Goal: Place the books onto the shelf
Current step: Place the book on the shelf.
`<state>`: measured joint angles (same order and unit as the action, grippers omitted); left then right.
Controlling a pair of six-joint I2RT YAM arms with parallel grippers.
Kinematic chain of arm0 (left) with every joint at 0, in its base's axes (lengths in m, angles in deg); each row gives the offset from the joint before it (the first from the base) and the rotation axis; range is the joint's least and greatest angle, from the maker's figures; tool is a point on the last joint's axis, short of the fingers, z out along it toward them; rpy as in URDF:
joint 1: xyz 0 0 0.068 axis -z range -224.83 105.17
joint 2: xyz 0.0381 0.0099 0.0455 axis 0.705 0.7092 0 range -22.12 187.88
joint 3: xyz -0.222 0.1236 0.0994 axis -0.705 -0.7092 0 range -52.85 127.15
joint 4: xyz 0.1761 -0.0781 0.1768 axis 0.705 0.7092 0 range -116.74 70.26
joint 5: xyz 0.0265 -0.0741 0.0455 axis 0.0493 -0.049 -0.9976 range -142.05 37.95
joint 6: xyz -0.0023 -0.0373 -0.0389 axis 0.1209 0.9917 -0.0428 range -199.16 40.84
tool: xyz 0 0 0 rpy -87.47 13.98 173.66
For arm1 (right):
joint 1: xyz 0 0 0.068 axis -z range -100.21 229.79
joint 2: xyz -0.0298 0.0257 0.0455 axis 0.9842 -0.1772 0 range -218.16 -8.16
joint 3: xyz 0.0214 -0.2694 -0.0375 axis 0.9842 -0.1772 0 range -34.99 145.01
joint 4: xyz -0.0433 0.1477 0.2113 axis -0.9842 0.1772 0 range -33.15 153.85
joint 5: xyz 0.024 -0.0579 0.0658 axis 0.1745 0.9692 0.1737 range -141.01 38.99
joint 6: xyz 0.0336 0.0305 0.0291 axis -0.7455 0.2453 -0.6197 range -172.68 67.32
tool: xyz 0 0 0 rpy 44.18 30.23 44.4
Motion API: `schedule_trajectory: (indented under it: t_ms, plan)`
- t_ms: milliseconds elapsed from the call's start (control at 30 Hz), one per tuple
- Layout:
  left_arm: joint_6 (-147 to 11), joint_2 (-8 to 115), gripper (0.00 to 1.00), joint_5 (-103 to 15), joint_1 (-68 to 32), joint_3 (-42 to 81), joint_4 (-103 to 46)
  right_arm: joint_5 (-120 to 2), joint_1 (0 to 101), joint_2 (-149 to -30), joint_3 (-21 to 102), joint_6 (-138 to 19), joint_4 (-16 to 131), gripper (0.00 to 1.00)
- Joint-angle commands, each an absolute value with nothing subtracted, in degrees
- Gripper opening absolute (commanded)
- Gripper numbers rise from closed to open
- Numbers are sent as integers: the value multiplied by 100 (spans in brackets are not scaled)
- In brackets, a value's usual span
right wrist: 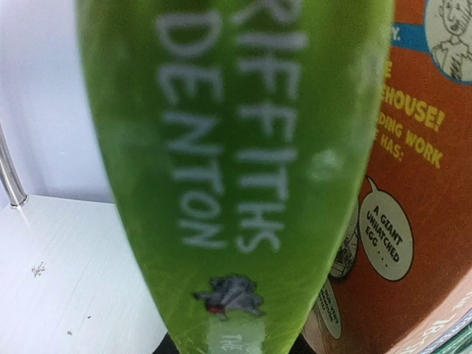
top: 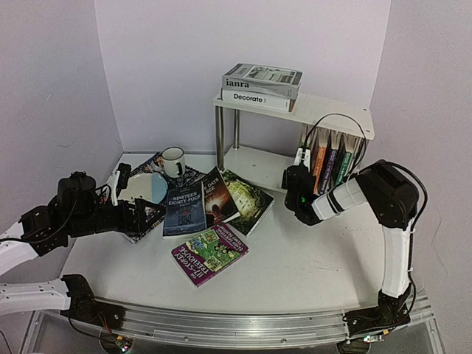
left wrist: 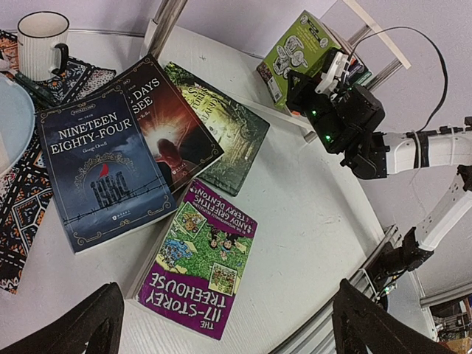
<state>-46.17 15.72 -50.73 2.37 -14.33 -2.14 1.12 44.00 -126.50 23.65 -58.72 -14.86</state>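
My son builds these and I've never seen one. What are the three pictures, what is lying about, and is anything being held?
Two robot arms are bolted to a table's near edge, each ending in a two-fingered hand. One picture looks down from above; the other two come from cameras on the wrists. The right hand is at the lower board of the shelf, closed on a green book beside the upright books there. The left hand is open and empty. On the table lie a purple Treehouse book, Nineteen Eighty-Four and two more, plus a mug on a patterned mat.
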Motion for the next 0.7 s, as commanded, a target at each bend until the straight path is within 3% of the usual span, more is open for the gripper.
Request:
schedule_trajectory:
  t_ms: [0,667]
  plan:
    - [-4668,1520,100,-5092,219,-1364,-324,479,4395,-12713,2686,-5657,-1749,16]
    - [-4658,1555,100,-5076,220,-1357,-337,482,4562,-12556,2526,-5621,-1750,17]
